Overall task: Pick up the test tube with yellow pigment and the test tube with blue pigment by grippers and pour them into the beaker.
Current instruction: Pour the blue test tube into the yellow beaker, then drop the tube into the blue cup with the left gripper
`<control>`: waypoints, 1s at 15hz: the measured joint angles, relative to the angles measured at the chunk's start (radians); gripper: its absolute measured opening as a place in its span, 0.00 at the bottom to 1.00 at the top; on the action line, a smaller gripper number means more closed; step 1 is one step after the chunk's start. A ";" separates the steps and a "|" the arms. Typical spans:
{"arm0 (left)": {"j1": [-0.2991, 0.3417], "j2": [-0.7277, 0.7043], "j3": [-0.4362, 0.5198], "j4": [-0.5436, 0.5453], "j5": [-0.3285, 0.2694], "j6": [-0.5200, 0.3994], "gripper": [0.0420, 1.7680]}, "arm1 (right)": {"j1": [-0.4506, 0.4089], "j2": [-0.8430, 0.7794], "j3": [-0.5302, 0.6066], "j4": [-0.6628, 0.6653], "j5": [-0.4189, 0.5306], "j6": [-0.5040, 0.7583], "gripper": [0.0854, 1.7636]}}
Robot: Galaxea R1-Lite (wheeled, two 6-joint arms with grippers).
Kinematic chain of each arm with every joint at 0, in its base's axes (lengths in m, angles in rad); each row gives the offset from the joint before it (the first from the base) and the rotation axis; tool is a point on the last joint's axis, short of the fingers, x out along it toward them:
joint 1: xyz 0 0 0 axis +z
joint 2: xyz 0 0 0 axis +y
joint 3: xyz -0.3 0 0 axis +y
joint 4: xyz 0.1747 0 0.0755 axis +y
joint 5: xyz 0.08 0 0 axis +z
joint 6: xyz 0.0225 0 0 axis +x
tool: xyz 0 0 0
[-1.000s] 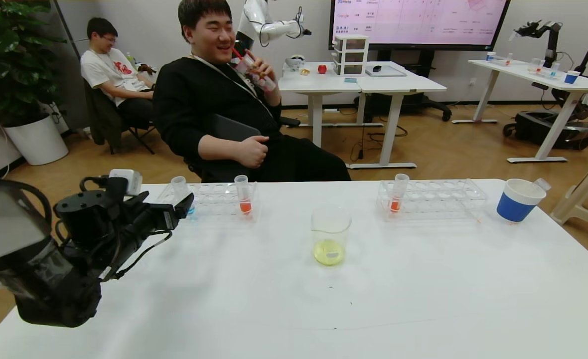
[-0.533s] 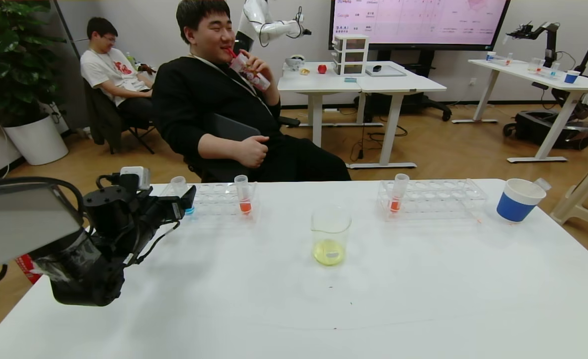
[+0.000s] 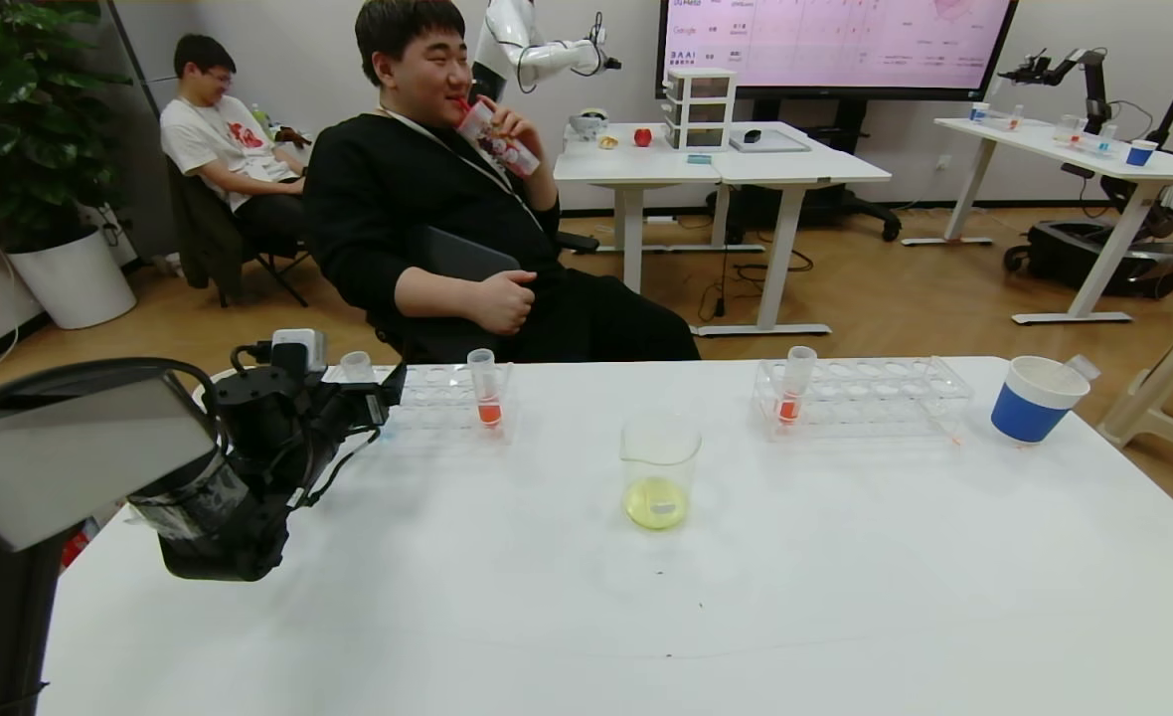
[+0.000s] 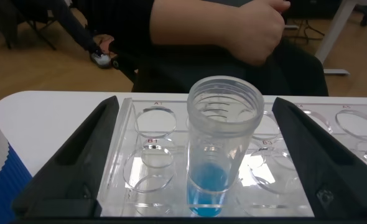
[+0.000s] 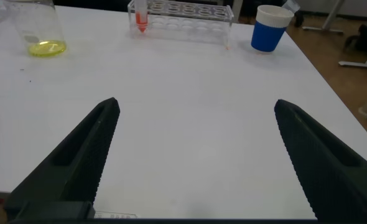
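So my left tool (image 4: 196, 155) is spread wide with the test tube with blue pigment (image 4: 222, 146) standing right between its fingers, not squeezed yet, in the clear rack (image 4: 140, 162) on the worktop (image 3: 586, 597). Off to that tool's right, the beaker (image 3: 659, 470) already has yellow liquid in the bottom, so I'd say the yellow half is done. Blue pick-and-pour is what's left. My right tool (image 5: 193, 155) hangs wide apart over bare worktop, holding nothing.
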 joint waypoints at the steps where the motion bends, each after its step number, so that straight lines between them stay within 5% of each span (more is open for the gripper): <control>1: 0.000 0.003 -0.007 0.000 0.006 0.000 0.80 | 0.000 0.000 0.000 0.000 0.000 0.000 0.98; 3: -0.001 0.006 -0.017 -0.004 0.010 -0.002 0.31 | 0.000 0.000 0.000 0.000 0.000 0.000 0.98; 4: -0.001 0.007 -0.018 -0.006 0.013 -0.003 0.20 | -0.001 0.000 0.000 0.000 0.000 0.000 0.98; 6: 0.000 0.006 -0.020 -0.007 0.014 -0.003 0.33 | 0.000 0.000 0.000 0.000 0.000 0.000 0.98; 11: -0.009 -0.012 -0.024 0.011 0.024 0.002 0.27 | 0.000 0.000 0.000 0.000 0.000 0.000 0.98; 15: -0.016 -0.089 -0.062 0.169 0.061 0.003 0.27 | 0.000 0.000 0.000 0.000 0.000 0.000 0.98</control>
